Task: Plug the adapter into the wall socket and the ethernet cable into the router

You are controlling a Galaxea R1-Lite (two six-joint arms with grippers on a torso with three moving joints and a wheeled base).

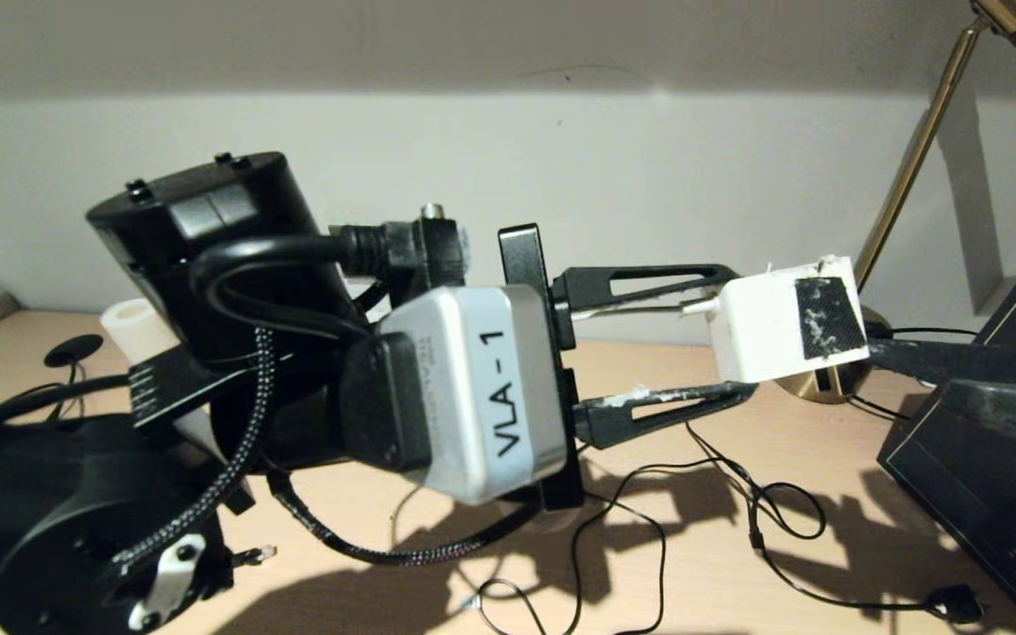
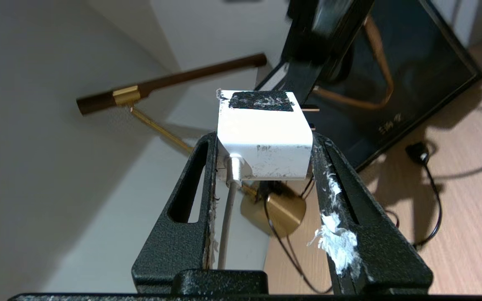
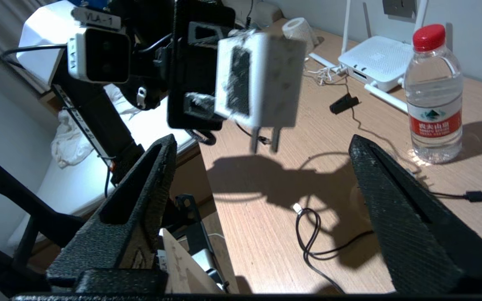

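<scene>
Start at nine o'clock in the head view: your left gripper reaches across the pale wooden desk toward three o'clock, its black slotted fingers clamped on the small white boxy adapter with the dark fabric patch on its face. The pinch is on the two flat sides, which leaves the thin white cord free to trail back between the fingers, and, as the right wrist view shows, the two metal prongs clear and pointing down at the desk. That looks like a grip chosen for insertion, though the prongs will need turning toward the wall.

Below, around six o'clock, a thin black cable loops loose on the desk; you cannot tell from here whether it is the ethernet one.

At three o'clock your right gripper sits just past the adapter with its jaws spread wide and nothing between them, so the left hand alone carries the adapter.

The targets show only in the right wrist view: the flat white router with slim stick antennas lies at one o'clock, a clear plastic water bottle with a red cap near it, and the grey metallic wall socket plate sits on the wall behind the router. Neither plug is in yet.
</scene>
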